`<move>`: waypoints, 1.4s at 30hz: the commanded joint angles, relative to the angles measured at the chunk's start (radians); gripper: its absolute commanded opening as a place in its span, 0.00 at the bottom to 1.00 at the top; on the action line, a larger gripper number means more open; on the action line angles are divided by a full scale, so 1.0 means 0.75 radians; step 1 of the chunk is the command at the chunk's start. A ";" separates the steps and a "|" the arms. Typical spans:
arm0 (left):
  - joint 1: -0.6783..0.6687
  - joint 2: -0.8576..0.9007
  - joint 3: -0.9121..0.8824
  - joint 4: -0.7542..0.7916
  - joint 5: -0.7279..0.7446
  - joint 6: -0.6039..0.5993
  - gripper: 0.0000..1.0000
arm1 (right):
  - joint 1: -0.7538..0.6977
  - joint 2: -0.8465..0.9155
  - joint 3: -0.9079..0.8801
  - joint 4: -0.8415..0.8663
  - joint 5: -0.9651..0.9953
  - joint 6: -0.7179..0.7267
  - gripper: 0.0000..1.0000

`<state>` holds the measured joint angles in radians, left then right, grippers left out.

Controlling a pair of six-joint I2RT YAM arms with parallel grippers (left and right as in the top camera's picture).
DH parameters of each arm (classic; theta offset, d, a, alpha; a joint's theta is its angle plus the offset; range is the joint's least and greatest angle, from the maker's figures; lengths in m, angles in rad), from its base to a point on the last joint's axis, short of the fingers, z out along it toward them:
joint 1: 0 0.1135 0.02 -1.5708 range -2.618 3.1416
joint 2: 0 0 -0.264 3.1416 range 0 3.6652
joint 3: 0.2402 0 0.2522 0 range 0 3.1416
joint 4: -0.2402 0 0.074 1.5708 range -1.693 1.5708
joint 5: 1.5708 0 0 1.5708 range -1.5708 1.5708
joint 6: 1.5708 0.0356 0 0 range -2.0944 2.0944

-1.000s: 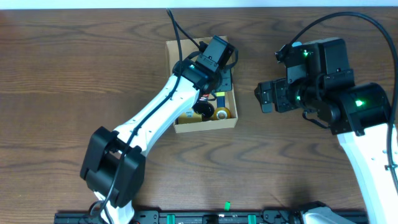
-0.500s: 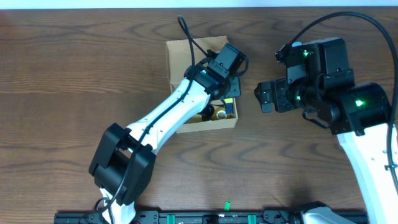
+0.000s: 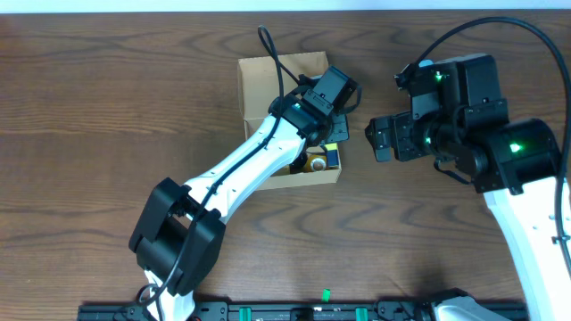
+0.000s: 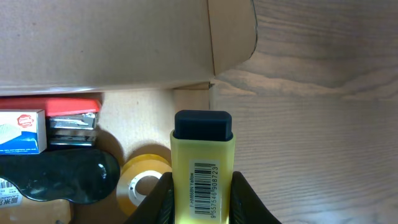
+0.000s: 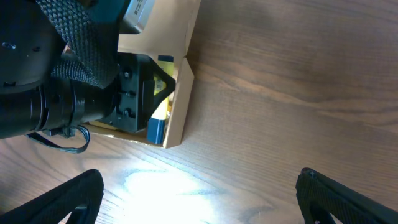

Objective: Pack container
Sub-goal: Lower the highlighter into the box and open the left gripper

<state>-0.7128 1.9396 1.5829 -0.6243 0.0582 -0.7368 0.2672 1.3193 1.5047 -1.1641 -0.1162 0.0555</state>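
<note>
Container sits open on the bench; my left end effector pinches a yellow highlighter over its corner, right end effector spread wide, so next I'd lower and release.

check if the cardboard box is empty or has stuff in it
Has stuff: the box holds a yellow tape roll and a red stapler.
</note>
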 commanded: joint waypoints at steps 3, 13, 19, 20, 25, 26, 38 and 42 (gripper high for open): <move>-0.001 0.022 0.022 -0.005 -0.088 -0.015 0.09 | -0.007 0.001 0.017 -0.004 -0.006 -0.016 0.99; -0.002 0.025 0.007 0.001 -0.123 -0.016 0.11 | -0.007 0.001 0.017 -0.004 -0.006 -0.016 0.99; -0.003 0.053 0.005 -0.005 -0.120 -0.015 0.11 | -0.007 0.001 0.017 -0.004 -0.006 -0.016 0.99; -0.003 0.054 0.005 -0.005 -0.116 -0.015 0.11 | -0.007 0.001 0.017 -0.004 -0.006 -0.016 0.99; -0.003 0.055 0.005 -0.008 -0.111 -0.015 0.24 | -0.007 0.001 0.017 -0.004 -0.006 -0.016 0.99; -0.003 0.055 0.005 -0.009 -0.111 -0.015 0.31 | -0.007 0.001 0.017 -0.004 -0.006 -0.016 0.99; 0.001 0.051 0.005 -0.076 -0.111 -0.004 0.52 | -0.007 0.001 0.017 -0.004 -0.006 -0.016 0.99; 0.025 0.000 0.005 -0.140 -0.113 0.008 0.43 | -0.007 0.001 0.017 -0.004 -0.006 -0.016 0.99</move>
<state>-0.7094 1.9724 1.5826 -0.7136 -0.0074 -0.7448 0.2672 1.3193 1.5047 -1.1641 -0.1162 0.0555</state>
